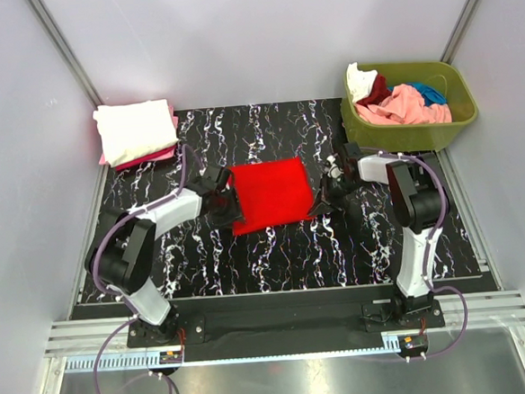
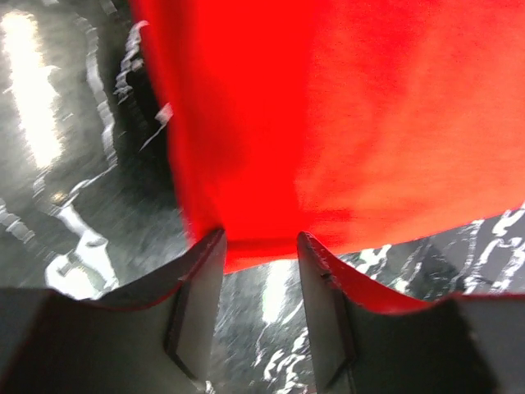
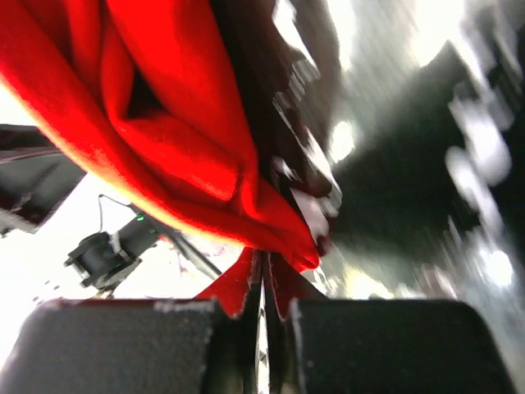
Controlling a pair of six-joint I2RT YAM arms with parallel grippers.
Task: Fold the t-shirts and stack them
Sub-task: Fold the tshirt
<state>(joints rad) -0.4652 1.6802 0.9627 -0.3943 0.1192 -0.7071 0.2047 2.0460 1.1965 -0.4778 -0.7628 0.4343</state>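
1. The right gripper [image 1: 330, 192] has its jaws pressed together on a fold of the bright red t-shirt [image 1: 270, 195]. It pinches the cloth at the edge nearest itself. In its wrist view, bunched red folds rise just ahead of the closed tips.
2. The left gripper [image 1: 215, 189] sits at the opposite edge of the same shirt with its jaws apart. The red hem lies right at its fingertips [image 2: 205, 271]. The wrist view is blurred, so it is unclear whether any cloth sits between them; it looks like touching only.
3. The red shirt lies between the two grippers as a rough square on the black marbled table [image 1: 276, 259]. It appears at least partly folded, but it is not yet on the stack.
4. Done so far: beyond and outward of the left gripper, well apart from it, is a folded stack. A cream-white t-shirt [image 1: 134, 127] lies on top, with a pink t-shirt [image 1: 107, 158] and a dark red edge showing beneath.
5. Left to do: beyond the right gripper, quite near it, an olive-green bin [image 1: 411, 134] holds a loose heap of pink, teal, dark red and white shirts. The task seems less than half finished.
6. Room to move: bare table lies behind both grippers, toward the arm bases. The enclosure walls stand outward of each arm. The bin's front wall crowds the right gripper's far side.
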